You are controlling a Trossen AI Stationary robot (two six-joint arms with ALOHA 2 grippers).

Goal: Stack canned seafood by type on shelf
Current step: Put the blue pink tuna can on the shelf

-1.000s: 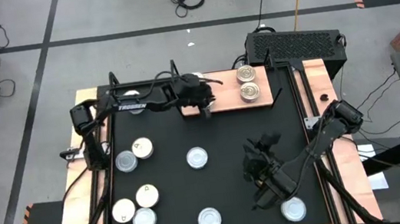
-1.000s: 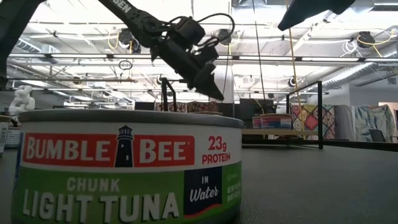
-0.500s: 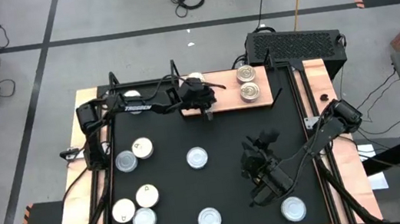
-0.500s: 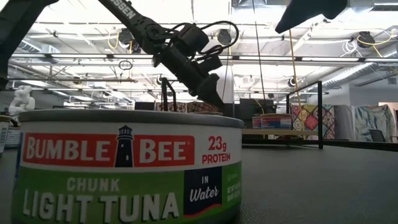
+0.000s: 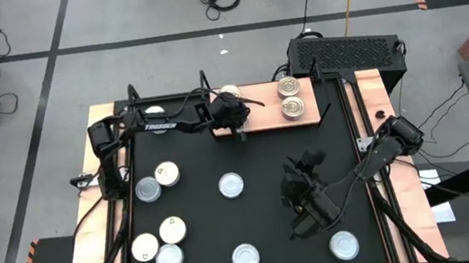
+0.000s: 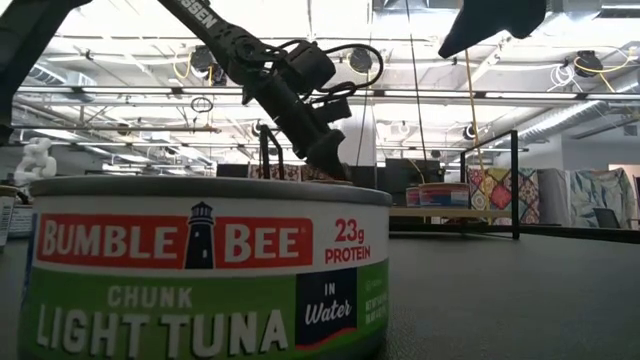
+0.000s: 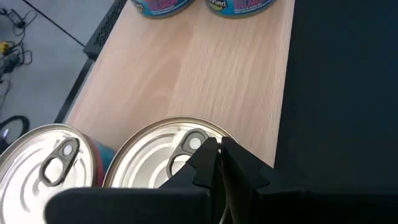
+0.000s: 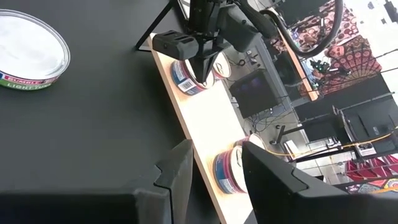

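Note:
The shelf (image 5: 260, 114) is a light-wood board at the table's far edge. Two gold-topped tins (image 5: 289, 97) stand at its right end. Two pull-tab tins stand toward its left: one (image 7: 53, 165) farther in, one (image 7: 155, 158) under my left gripper (image 7: 219, 152), which is shut and points down at it. This gripper also shows in the low view (image 6: 333, 168) and the right wrist view (image 8: 202, 73). My right gripper (image 8: 214, 168) is open and hovers above the mat's right half (image 5: 301, 186), holding nothing. Several more tins lie flat on the black mat. My left gripper's shut fingertips (image 7: 208, 149) come from above, pointing down, at the top of the shelf tin beside its pull tab (image 7: 193, 142), near the rim on the mat side. I cannot tell whether they touch it. The tin stands flat on the shelf.
Tins on the mat: a pair (image 5: 158, 181) and a group of three (image 5: 162, 245) at left, one in the middle (image 5: 232, 184), two by the near edge (image 5: 246, 257) (image 5: 344, 245). A Bumble Bee tuna tin (image 6: 200, 270) fills the low view. Black posts (image 6: 515, 185) edge the shelf.
My left gripper has come down toward the pull-tab tin on the shelf and stayed shut. My right arm has drifted a little toward the far edge, staying lifted above the mat. No tin has moved.

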